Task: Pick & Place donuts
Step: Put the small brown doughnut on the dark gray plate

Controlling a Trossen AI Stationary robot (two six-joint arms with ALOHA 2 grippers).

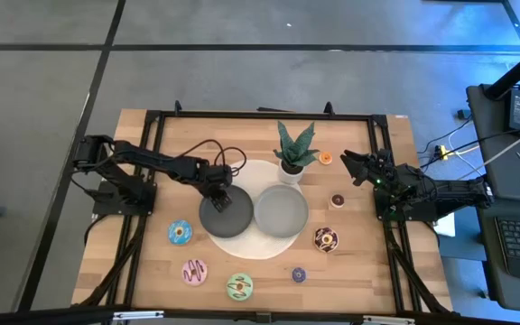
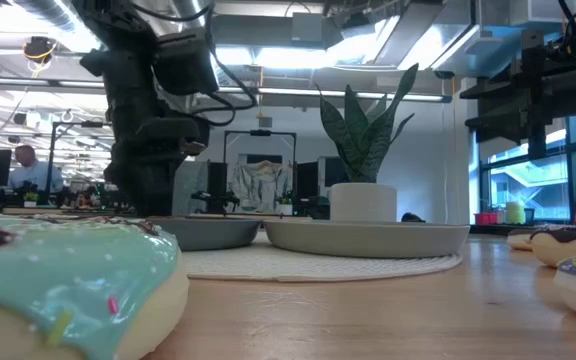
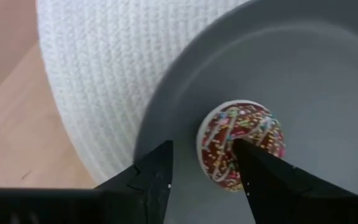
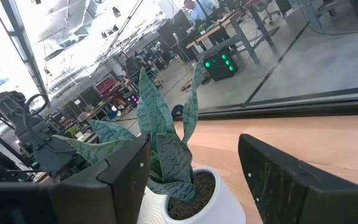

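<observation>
High view: left gripper (image 1: 217, 198) sits over the dark dish (image 1: 227, 215) at the mat's 9 o'clock side; right gripper (image 1: 348, 166) waits at 3 o'clock, fingers wide apart and empty. Left wrist view: fingers (image 3: 157, 180) parted, gripping nothing, a red sprinkled donut (image 3: 241, 143) lying in the dish beside one fingertip.

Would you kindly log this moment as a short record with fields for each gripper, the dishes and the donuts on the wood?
left gripper: open, over the dark dish
dark dish contents: a brown sprinkled donut lying flat, between the fingers
pale dish: beside the dark dish on the white mat, nothing visible in it
right gripper: open, waiting near the potted plant
donuts on wood: seven, lying around the mat
</observation>
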